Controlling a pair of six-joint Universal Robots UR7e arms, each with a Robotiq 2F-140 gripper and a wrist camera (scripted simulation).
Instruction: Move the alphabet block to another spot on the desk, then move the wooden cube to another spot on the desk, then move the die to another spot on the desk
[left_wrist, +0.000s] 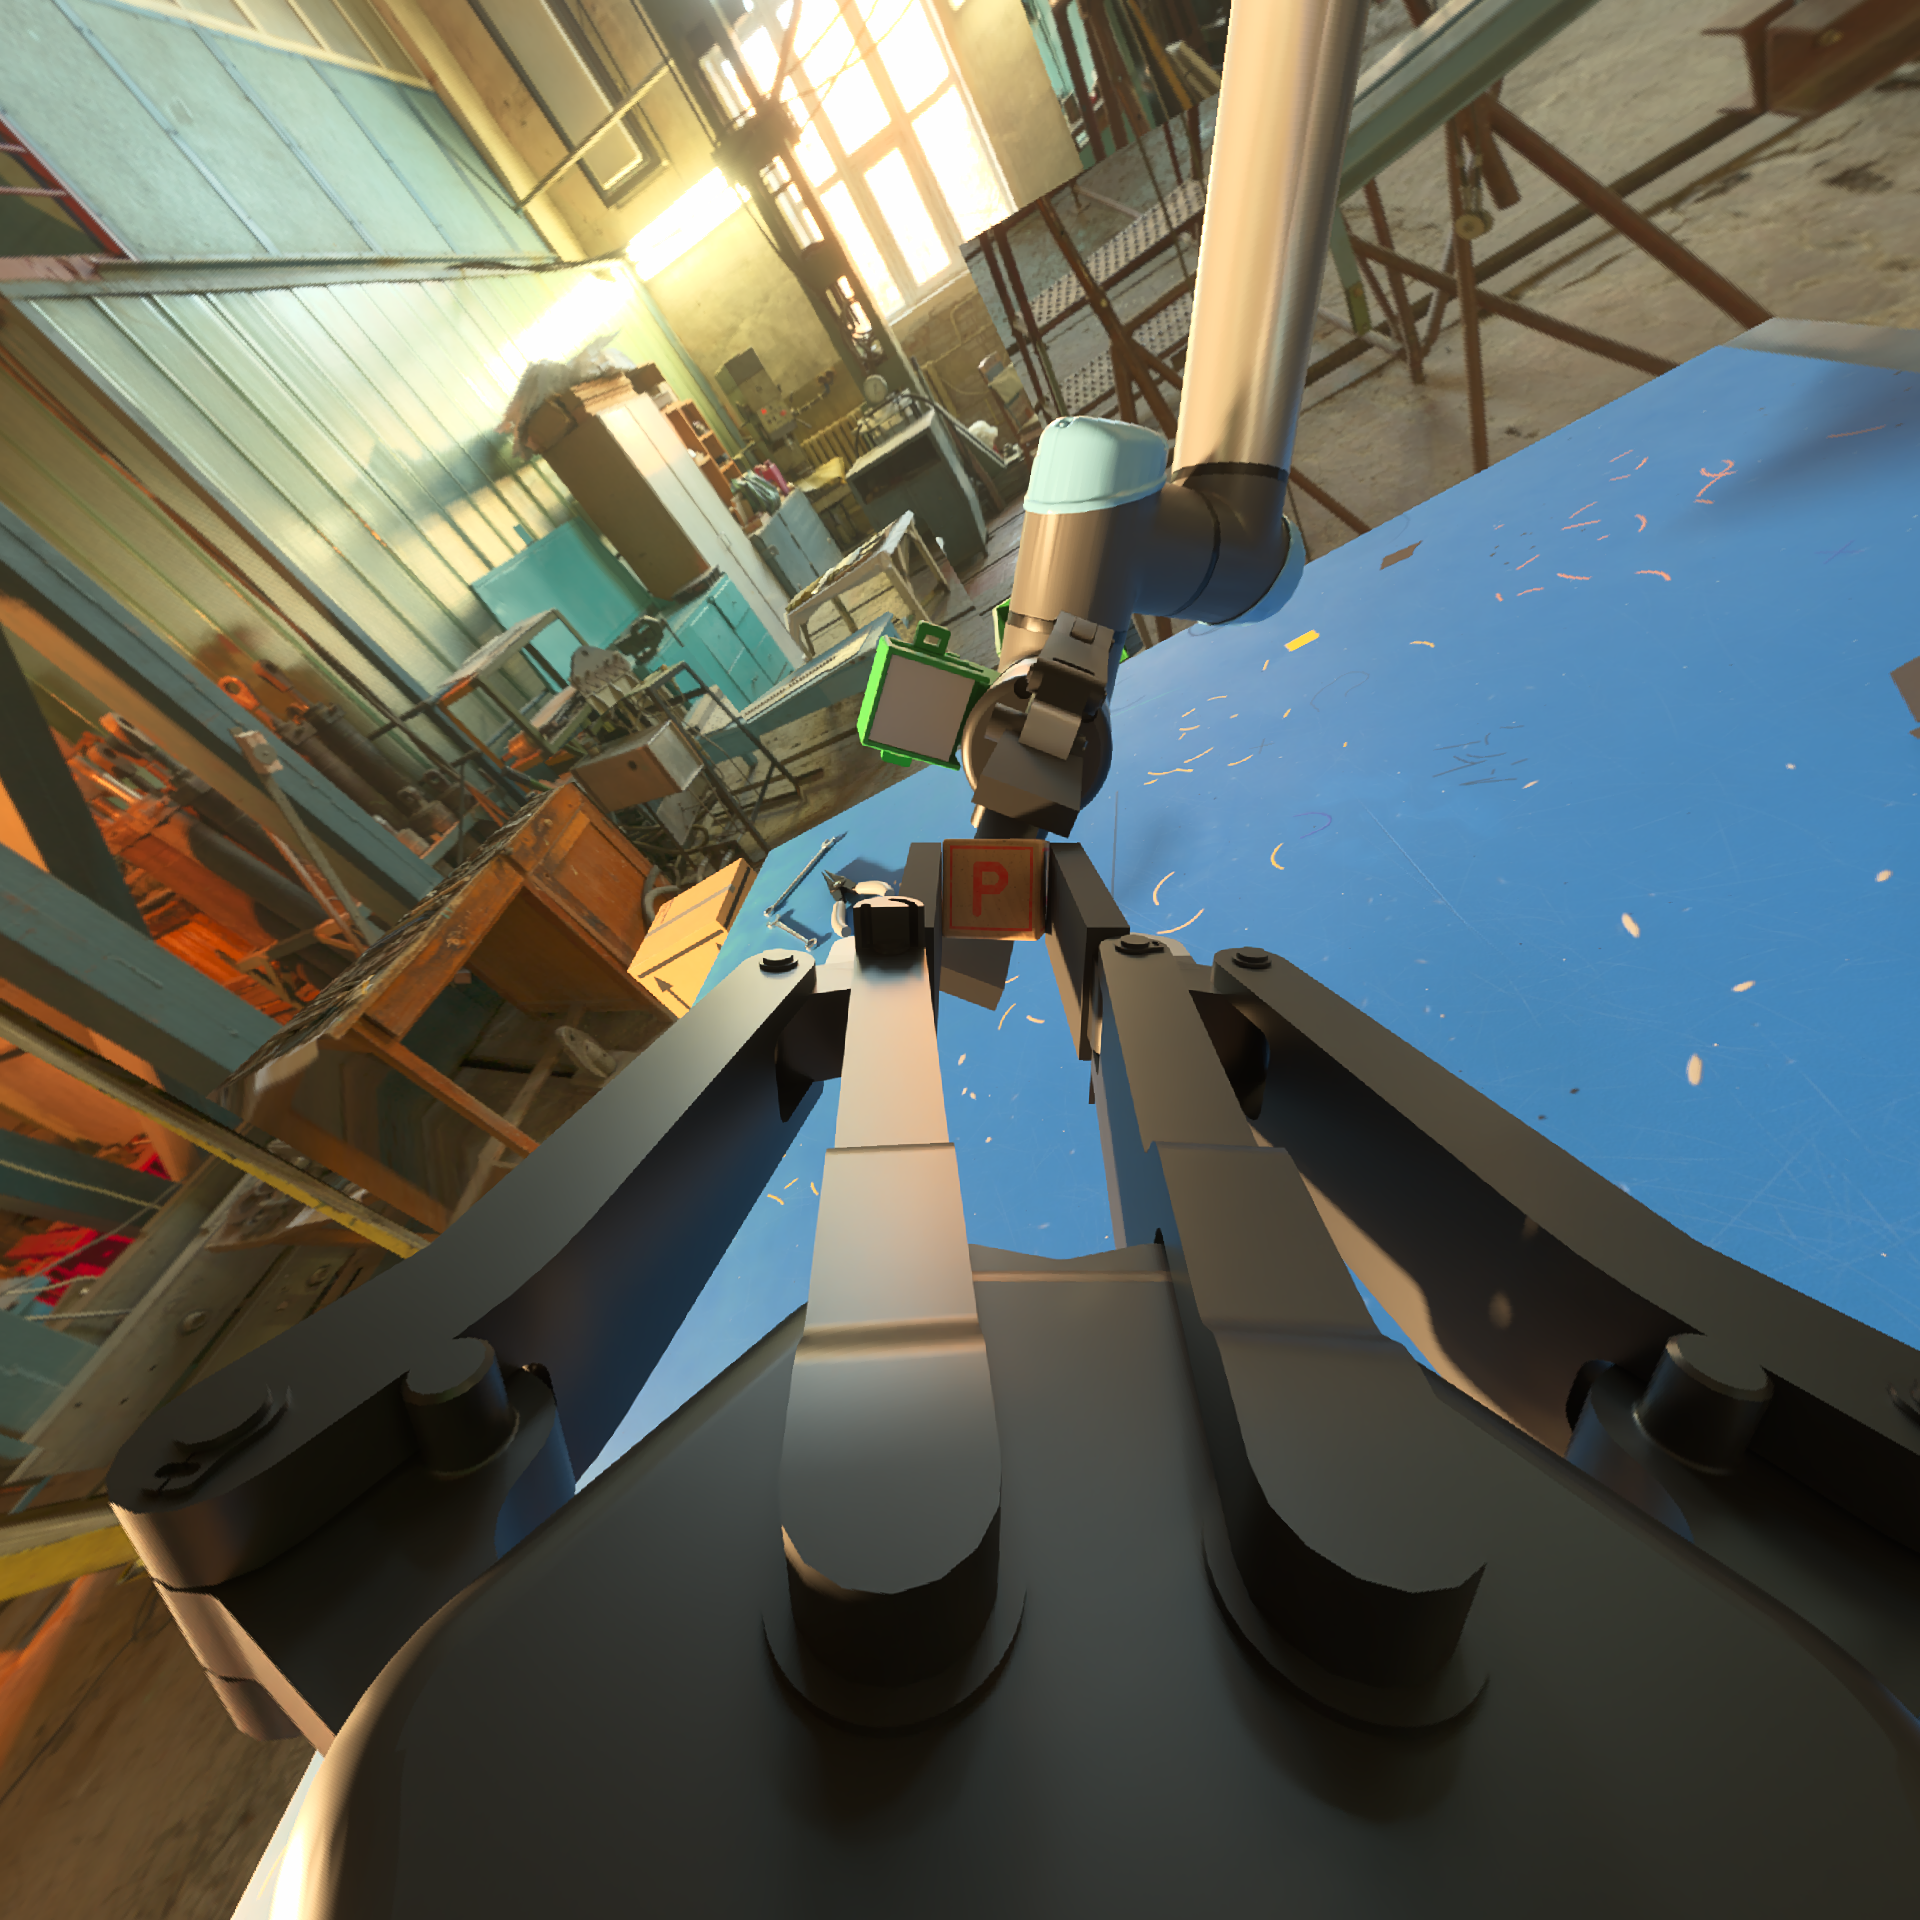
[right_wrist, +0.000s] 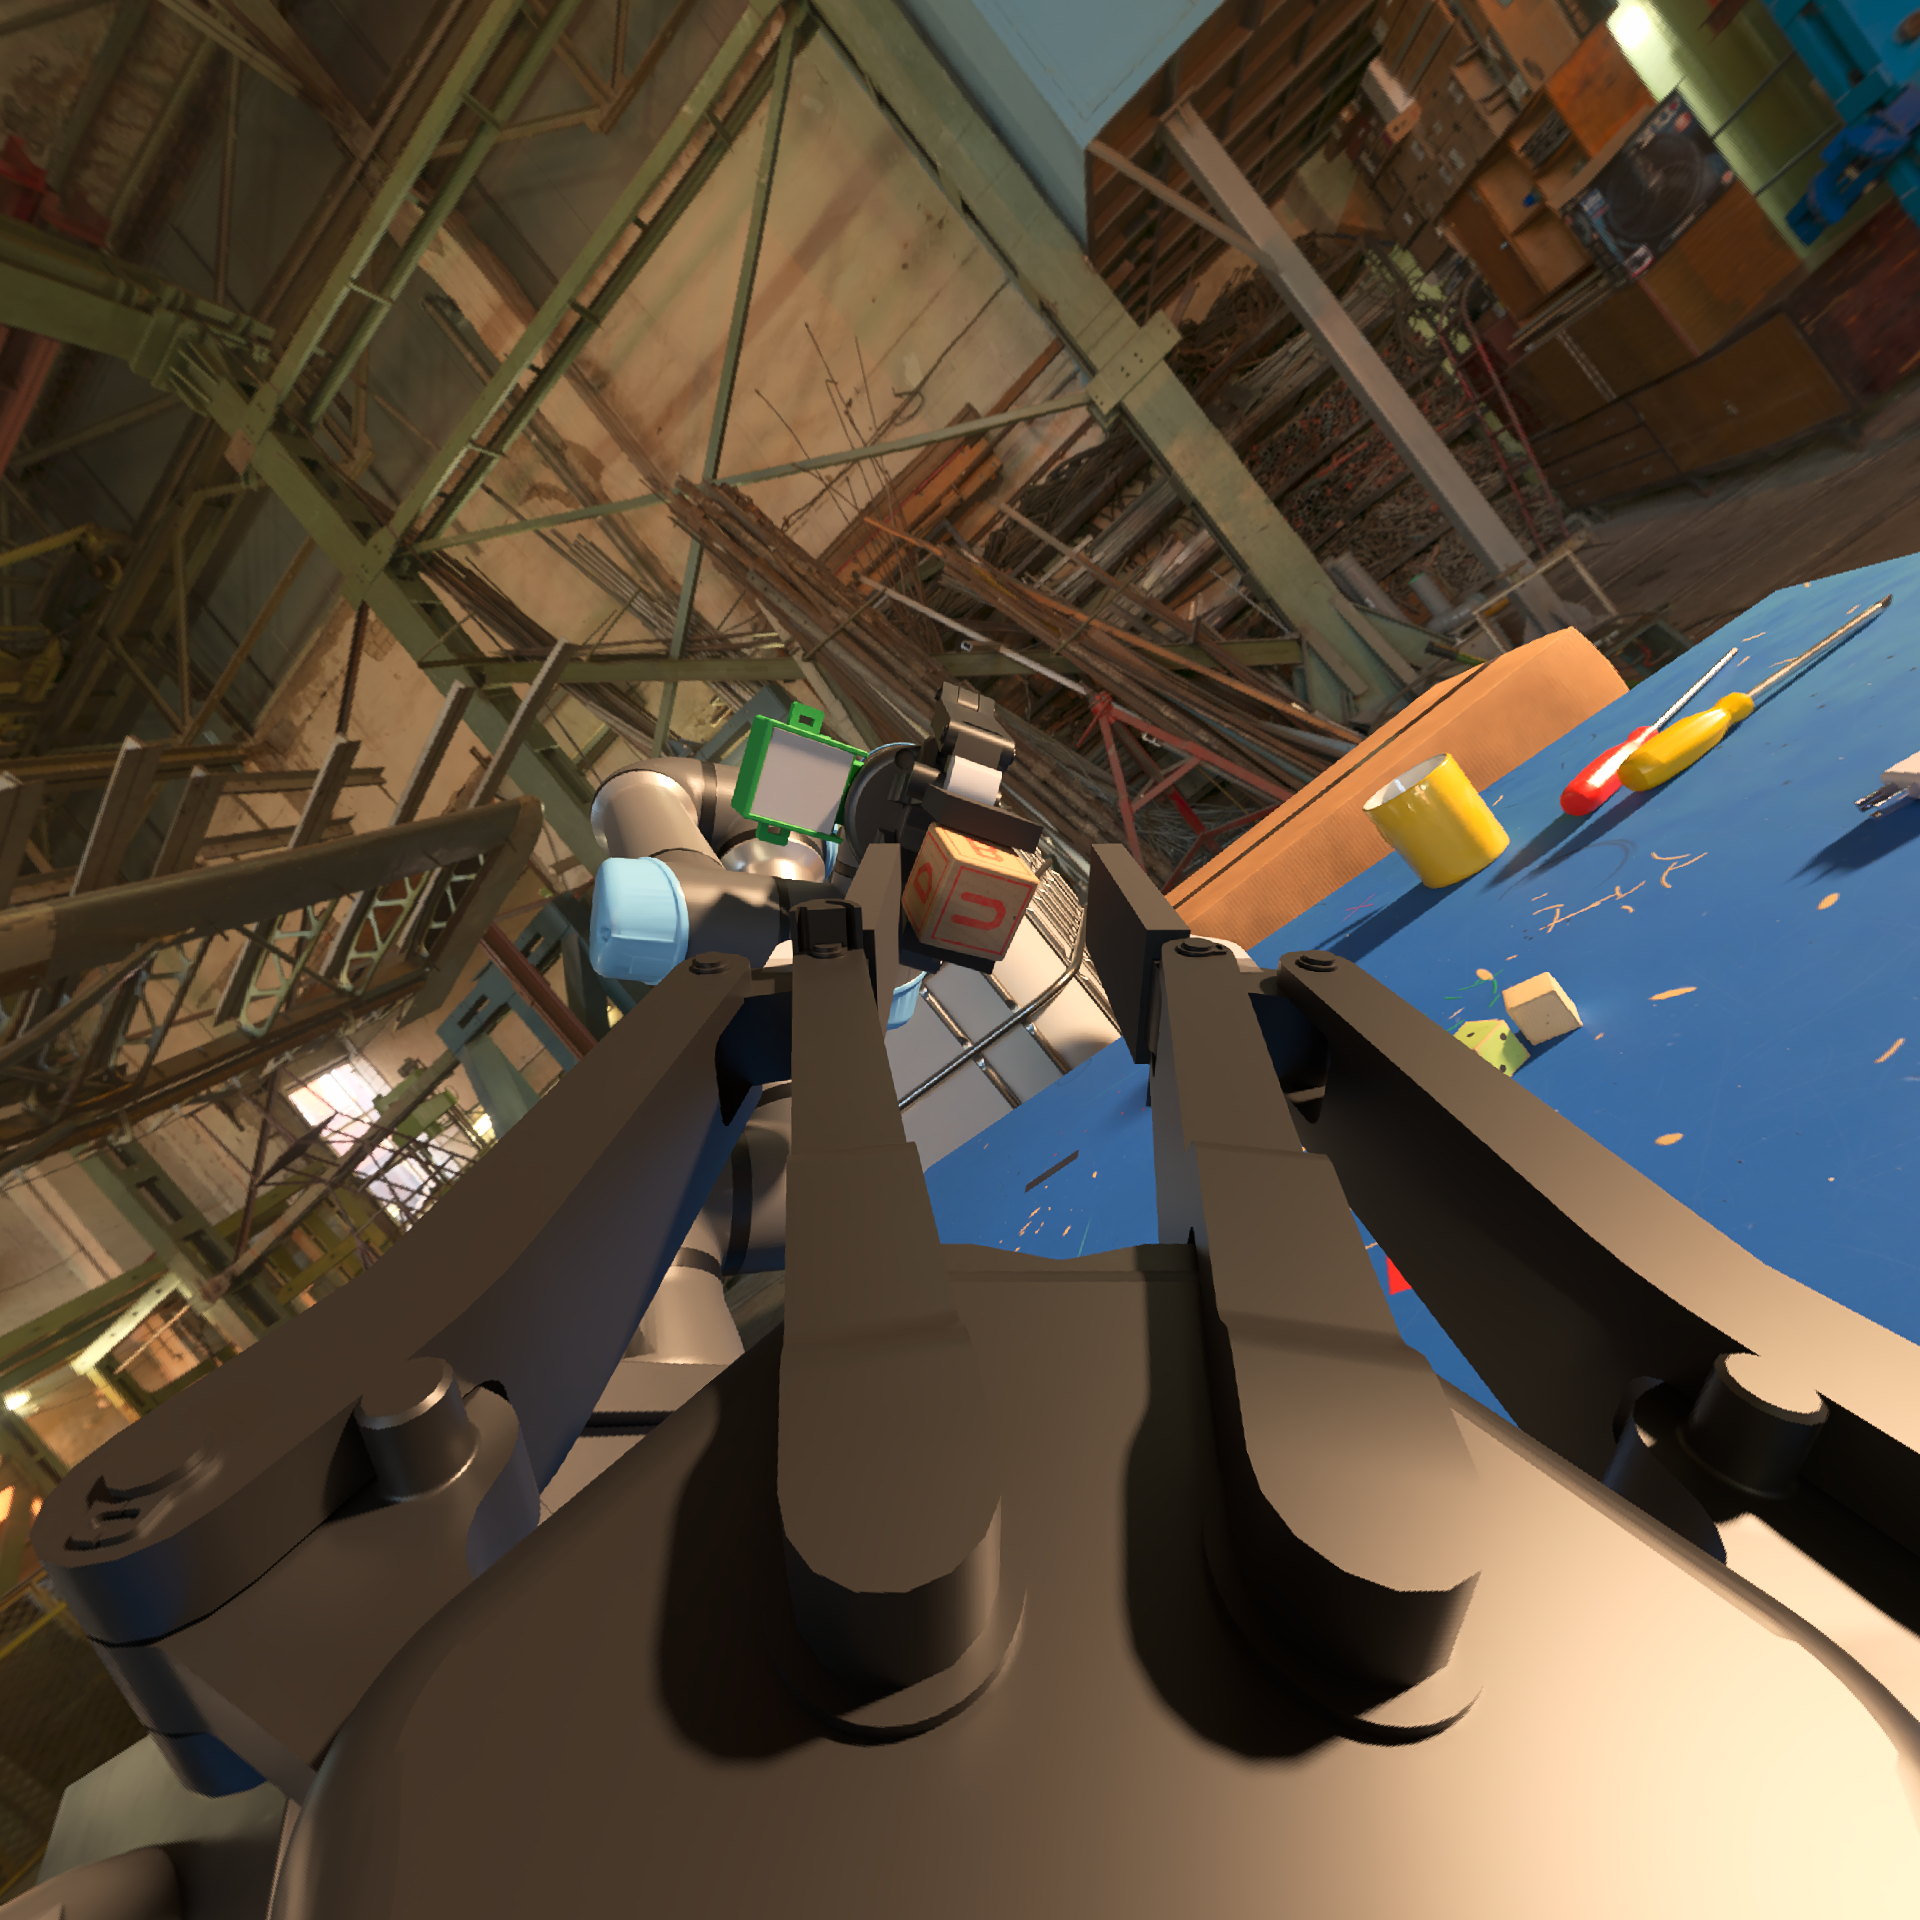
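My left gripper (left_wrist: 989, 885) is shut on the alphabet block (left_wrist: 992, 891), a wooden cube with red letters, and holds it in the air above the blue desk (left_wrist: 1507, 883). The block also shows in the right wrist view (right_wrist: 966, 899), seen beyond my right gripper (right_wrist: 1003, 906), which is open and empty and faces the left one. The plain wooden cube (right_wrist: 1543, 1006) and the yellow-green die (right_wrist: 1493, 1044) lie side by side on the desk (right_wrist: 1714, 1143), to the right of the right gripper.
A yellow mug (right_wrist: 1439, 821), a cardboard box (right_wrist: 1403, 758), a red screwdriver (right_wrist: 1605, 777) and a yellow screwdriver (right_wrist: 1683, 743) lie farther back. A wrench (left_wrist: 800, 878) lies near the desk edge beside the box (left_wrist: 691, 935). The right arm (left_wrist: 1236, 312) rises behind the block.
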